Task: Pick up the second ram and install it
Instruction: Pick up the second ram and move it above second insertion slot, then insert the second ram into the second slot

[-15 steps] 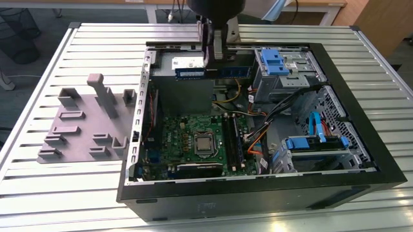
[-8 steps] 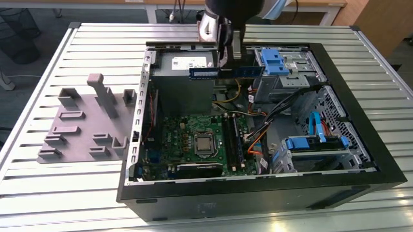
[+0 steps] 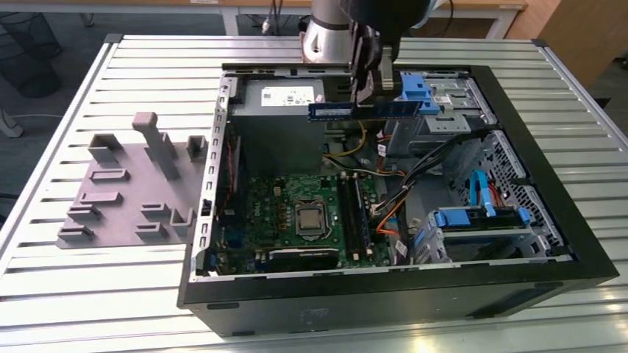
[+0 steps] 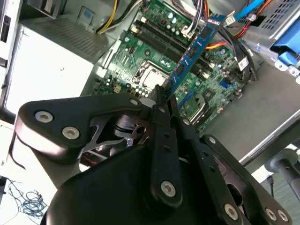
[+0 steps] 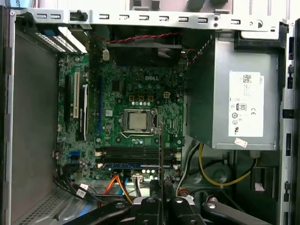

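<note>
Pickup done, install not — gripper [image 3: 366, 101] was clamped on the ram [image 3: 332, 111], held in the air over the far end of the case [image 3: 393, 294], well above the motherboard [image 3: 284, 209] slots.

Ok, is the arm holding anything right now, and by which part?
Yes. The tool is shut on the second ram, gripping its upper long edge near mid-length, above the open case.

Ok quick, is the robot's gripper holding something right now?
Gripper: shut on the second ram, the thin blue strip.
</note>
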